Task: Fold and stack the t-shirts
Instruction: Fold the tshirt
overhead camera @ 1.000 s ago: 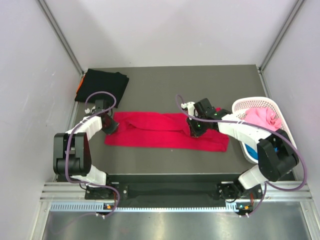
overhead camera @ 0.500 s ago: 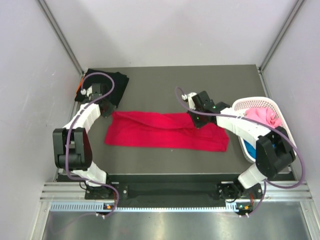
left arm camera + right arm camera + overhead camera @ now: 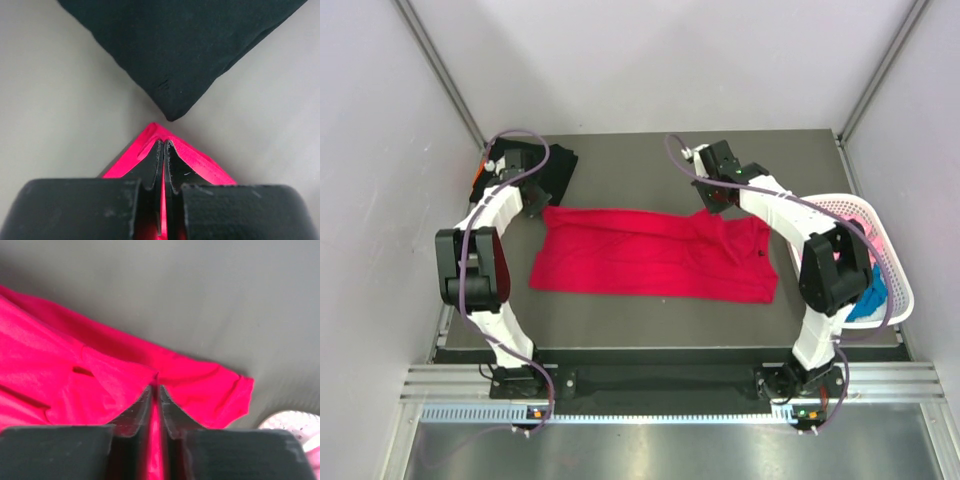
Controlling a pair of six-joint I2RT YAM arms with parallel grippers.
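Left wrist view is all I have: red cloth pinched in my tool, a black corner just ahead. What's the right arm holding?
Observer: The right tool is shut on the same red shirt, at its far edge towards the right end.
Operator: How does the shirt lie?
Observer: Spread lengthwise across the table, rumpled near the right tool.
Operator: Any other shirts besides the black one?
Observer: Pink cloth and blue cloth sit in a white basket at the table's right edge.
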